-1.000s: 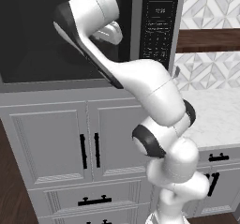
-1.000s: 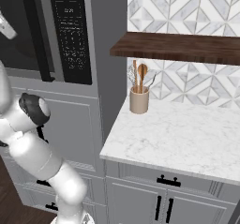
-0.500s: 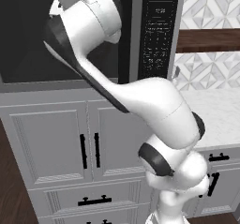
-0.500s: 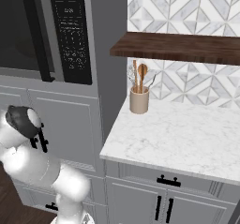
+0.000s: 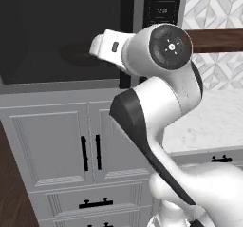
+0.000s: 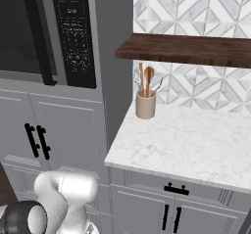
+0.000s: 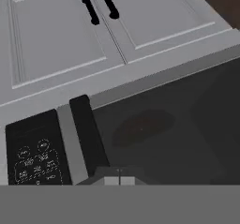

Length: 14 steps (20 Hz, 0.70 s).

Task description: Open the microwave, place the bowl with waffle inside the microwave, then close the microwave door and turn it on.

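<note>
While the microwave door (image 5: 61, 36) sits shut and flush in its grey frame, the microwave (image 6: 49, 32) occupies the tall cabinet column at about 10 o'clock in the right base view, directly above a pair of grey panelled cabinet doors (image 6: 49, 135). Its front is a wide rectangle of dark tinted glass, long axis horizontal, facing out toward the robot; through the glass a round turntable (image 5: 80, 52) shows dimly. The black bar handle (image 6: 38, 35) runs vertically along the door's edge next to the black keypad panel (image 6: 73, 35), which carries a small display (image 5: 162, 11) at its top. In the hand view the scene is rolled, so the handle (image 7: 89, 134) runs from 11 toward 6 o'clock, the keypad (image 7: 35, 155) lies at 8 o'clock, and the cabinet doors (image 7: 93, 35) lie at 12 o'clock. The pincer is closed. To the right, a white marble tabletop (image 6: 191, 140) carries a beige cylindrical holder of wooden utensils (image 6: 145, 98) beneath a dark wooden shelf (image 6: 186, 49) and a geometric tiled wall (image 6: 196, 8).
</note>
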{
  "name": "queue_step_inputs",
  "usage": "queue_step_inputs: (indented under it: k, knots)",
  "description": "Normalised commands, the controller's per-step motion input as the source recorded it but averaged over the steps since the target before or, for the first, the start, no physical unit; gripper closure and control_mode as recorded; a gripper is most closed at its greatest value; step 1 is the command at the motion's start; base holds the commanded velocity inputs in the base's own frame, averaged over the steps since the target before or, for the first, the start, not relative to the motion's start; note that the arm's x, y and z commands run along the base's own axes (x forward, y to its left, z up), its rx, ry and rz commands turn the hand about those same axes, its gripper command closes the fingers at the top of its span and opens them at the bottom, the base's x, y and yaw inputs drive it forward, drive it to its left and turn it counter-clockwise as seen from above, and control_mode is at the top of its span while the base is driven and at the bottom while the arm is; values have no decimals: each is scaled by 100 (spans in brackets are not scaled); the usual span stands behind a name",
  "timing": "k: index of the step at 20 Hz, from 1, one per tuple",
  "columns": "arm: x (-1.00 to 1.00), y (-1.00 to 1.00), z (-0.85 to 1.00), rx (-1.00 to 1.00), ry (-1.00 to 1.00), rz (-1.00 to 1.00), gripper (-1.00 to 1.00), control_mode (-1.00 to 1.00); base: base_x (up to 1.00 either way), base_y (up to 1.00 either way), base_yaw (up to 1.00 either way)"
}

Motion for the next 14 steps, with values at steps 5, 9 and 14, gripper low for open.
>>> queue_step_inputs:
  k: [5,9,14]
  knots:
    - [-8,-100,-100,30,-33,22,100,-100,0,0,0]
    - [0,-100,-36,54,-30,22,100,-100,0,0,0]
    - [0,-100,0,66,-23,20,100,-100,0,0,0]
